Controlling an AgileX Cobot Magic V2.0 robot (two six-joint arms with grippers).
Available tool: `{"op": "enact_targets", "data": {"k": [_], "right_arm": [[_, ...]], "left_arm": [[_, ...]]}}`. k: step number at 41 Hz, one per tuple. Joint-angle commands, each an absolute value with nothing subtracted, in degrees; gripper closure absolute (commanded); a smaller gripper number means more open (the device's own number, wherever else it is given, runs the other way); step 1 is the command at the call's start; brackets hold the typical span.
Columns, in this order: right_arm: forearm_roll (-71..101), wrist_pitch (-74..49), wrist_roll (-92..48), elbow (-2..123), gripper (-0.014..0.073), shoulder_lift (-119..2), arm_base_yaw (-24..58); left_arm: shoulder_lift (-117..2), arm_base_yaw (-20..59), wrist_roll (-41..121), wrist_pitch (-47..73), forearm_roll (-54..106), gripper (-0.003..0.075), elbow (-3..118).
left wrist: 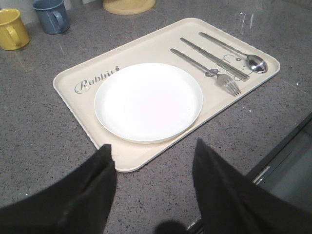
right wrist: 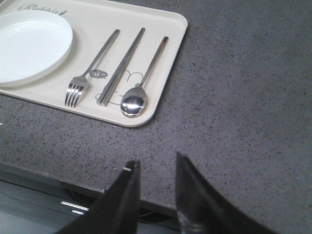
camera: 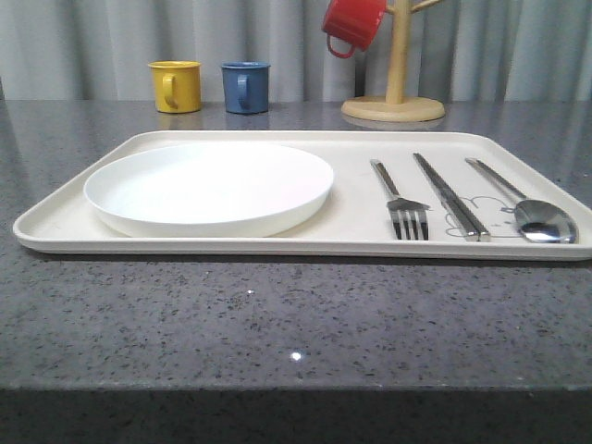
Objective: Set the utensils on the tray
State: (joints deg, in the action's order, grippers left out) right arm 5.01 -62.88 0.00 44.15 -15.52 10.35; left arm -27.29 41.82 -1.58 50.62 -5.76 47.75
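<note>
With the plate point(camera: 208, 188), fork point(camera: 400, 199), flat piece point(camera: 450, 197) and spoon point(camera: 527, 205) all lying on the tray point(camera: 277, 242) mid-frame, placing looks finished; both the left claw point(left wrist: 153, 168) and right claw point(right wrist: 155, 175) gape empty, needing only retreat.

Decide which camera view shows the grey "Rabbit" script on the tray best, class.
The left wrist view: the Rabbit script reads almost whole on the tray beside the plate. The right wrist view catches only its cropped lower half; the front view's low angle hides it.
</note>
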Motion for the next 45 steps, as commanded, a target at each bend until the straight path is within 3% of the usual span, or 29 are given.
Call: {"op": "enact_targets", "data": {"k": [1, 6, 16, 21, 27, 32, 45], "right_arm": [[3.7, -58.36, -0.58, 44.05, 0.0527, -14.03, 10.41], [3.7, -58.56, -0.58, 43.74, 0.0718, -13.51, 10.41], [3.7, -58.04, -0.58, 43.74, 0.0708, -13.51, 10.41], [3.7, -57.84, -1.56, 43.74, 0.0708, -13.51, 10.41], [3.7, -57.03, -1.64, 43.74, 0.0708, -13.51, 10.41], [3.76, -57.23, -1.64, 43.74, 0.0708, -13.51, 10.41], [3.76, -57.23, -1.64, 43.74, 0.0708, -13.51, 10.41]], "left_arm": [[-27.73, 42.27, -2.1, 45.89, -6.0, 0.0365, 49.09], [-27.73, 42.27, -2.1, 45.89, -6.0, 0.0365, 49.09], [-27.73, 42.27, -1.54, 45.89, -2.69, 0.0367, 49.09], [-27.73, 42.27, 4.19, 46.37, 1.28, 0.0412, 49.09], [-27.73, 42.27, 4.35, 46.23, 1.53, 0.0552, 49.09], [-27.73, 42.27, 4.35, 46.47, 1.53, 0.0743, 49.09], [-27.73, 42.27, 4.35, 46.36, 1.53, 0.074, 49.09]]}}
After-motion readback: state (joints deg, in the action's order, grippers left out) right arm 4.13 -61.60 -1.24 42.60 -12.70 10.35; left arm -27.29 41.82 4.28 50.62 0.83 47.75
